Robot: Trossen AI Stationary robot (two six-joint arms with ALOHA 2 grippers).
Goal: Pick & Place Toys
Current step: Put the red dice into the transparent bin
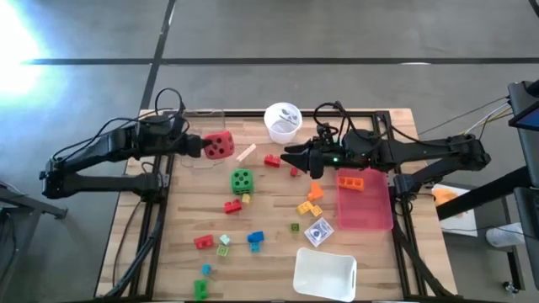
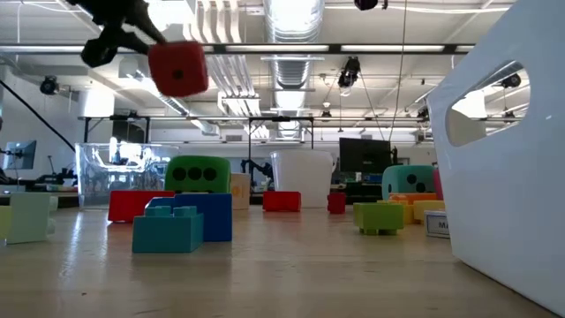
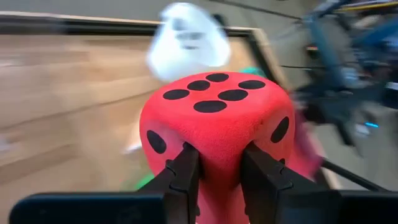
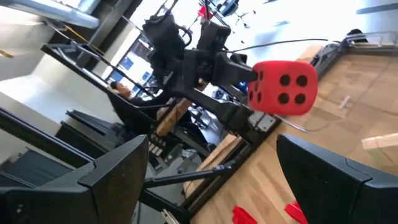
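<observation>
At the left of the wooden desk [image 1: 185, 219], the left gripper [image 1: 200, 147] holds the red die [image 1: 220, 146] lifted clear of the surface, its two dark fingers [image 3: 185, 173] pinching the soft cube so that they dent its near face; in the low view the die hangs high above everything else. Just below it in the overhead view the green die [image 1: 242, 180] rests on the desk, with a red brick [image 1: 232, 206] beside it and more small bricks scattered toward the near edge, among them a blue brick [image 1: 255, 239] and a green brick [image 1: 200, 289]. Toward the middle stands the white cup [image 1: 282, 119] at the far edge, and the white tray [image 1: 324, 273] sits at the near edge. Farther right, the right gripper [image 1: 292, 156] hovers near a small red brick [image 1: 272, 161], its fingers spread wide and holding nothing. An orange brick [image 1: 351, 181] lies on the pink tray [image 1: 365, 210] at the right.
</observation>
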